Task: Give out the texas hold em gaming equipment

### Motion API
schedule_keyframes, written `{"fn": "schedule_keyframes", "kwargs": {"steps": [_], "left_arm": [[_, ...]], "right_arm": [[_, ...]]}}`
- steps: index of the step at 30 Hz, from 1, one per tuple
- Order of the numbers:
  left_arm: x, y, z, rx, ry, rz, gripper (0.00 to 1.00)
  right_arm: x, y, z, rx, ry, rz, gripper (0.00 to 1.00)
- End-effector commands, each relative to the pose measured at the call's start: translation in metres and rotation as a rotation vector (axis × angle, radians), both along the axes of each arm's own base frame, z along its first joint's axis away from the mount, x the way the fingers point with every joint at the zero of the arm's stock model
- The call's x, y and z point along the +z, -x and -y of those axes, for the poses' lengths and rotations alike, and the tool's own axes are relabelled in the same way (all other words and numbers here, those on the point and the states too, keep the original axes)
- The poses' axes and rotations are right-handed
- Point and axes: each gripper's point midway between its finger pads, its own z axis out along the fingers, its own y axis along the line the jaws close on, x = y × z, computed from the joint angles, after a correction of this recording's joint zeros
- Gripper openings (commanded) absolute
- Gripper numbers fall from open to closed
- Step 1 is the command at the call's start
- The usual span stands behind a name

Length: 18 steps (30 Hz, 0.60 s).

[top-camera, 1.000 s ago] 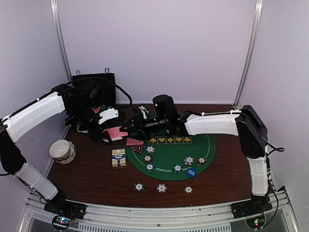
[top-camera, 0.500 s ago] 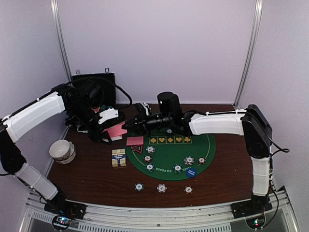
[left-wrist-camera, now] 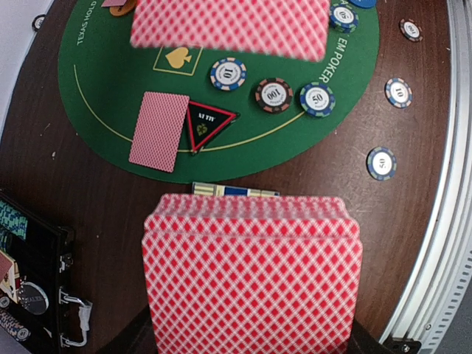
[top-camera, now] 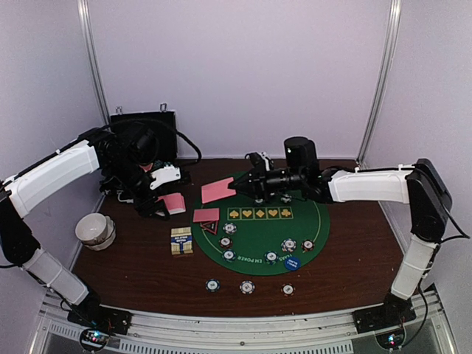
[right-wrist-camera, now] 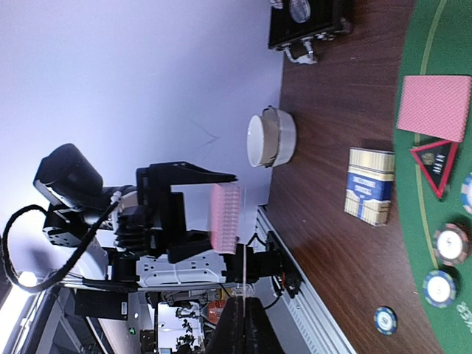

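Pink-red-backed deck clenched in the left jaws; right jaws pinch one card over the green mat. A dealt card and chips lie placed; most dealing seems left.

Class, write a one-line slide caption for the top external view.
Right gripper holds a single pink-backed card above the green poker mat edge; left gripper grips the deck.
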Motion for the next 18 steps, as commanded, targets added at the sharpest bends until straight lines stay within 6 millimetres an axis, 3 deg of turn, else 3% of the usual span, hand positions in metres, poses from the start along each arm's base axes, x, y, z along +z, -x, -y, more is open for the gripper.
{"fn": "schedule_keyframes", "kwargs": {"steps": [1,7,18], "left_arm": [[0.005,-0.003,0.001,-0.015,0.009,0.035,0.00],[0.005,-0.002,0.002,-0.018,0.013,0.028,0.00],[0.009,0.000,0.003,-0.020,0.020,0.020,0.00]], "right_arm": [[-0.029,0.005,0.042,-0.022,0.085,-0.020,0.00],[-0.103,0.038,0.089,0.019,0.349,-0.103,0.00],[-0.153,0.052,0.120,0.028,0.553,-0.096,0.00]]}}
